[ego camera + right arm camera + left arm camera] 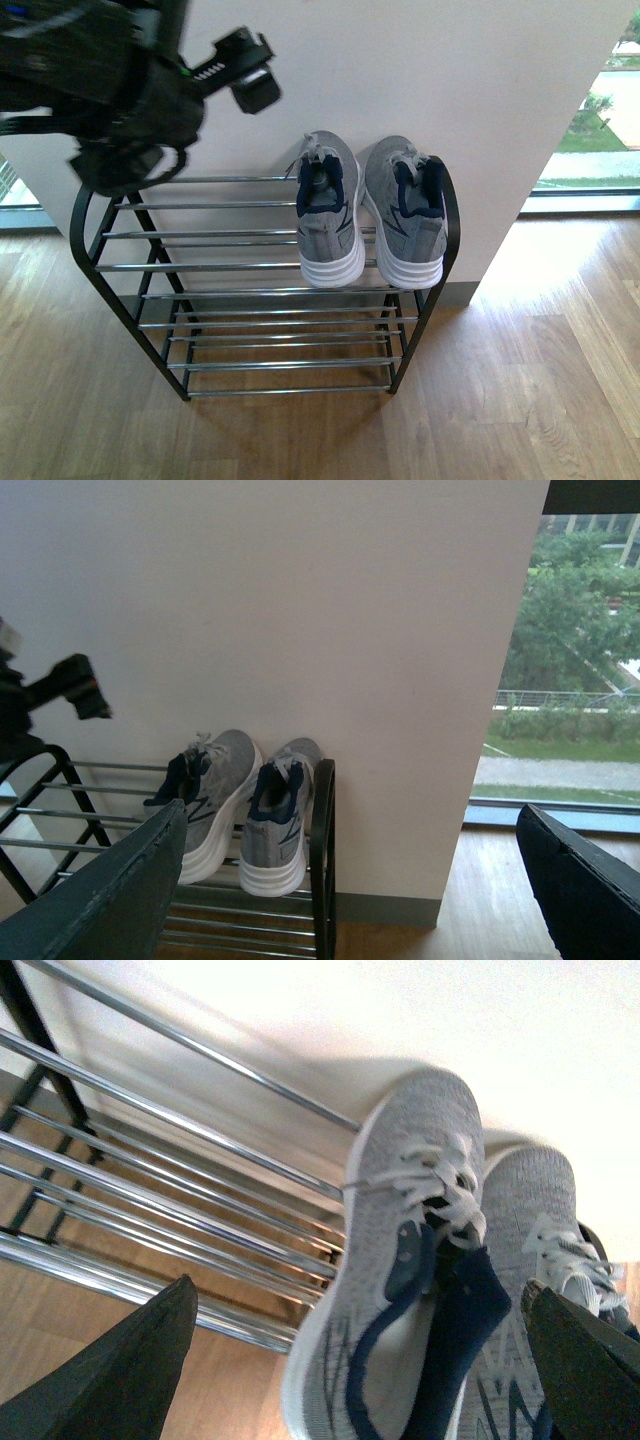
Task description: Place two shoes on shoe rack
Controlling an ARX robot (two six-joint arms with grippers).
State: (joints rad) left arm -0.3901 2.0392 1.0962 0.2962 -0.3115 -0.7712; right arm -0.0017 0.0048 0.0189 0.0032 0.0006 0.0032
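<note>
The left gripper (357,1290) is hanging with its jaws spread wide, gripping nothing. The right gripper (350,815) is gaping just as empty. The blurred left arm (110,90) is hovering above the shoe rack (200,266). On its top tier, at the right end, the inner sneaker (330,215) and the outer sneaker (405,215) are sitting side by side, toes pointing at the white wall (450,80).

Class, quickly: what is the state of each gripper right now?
Left gripper: open, holding nothing.
Right gripper: open, holding nothing.
</note>
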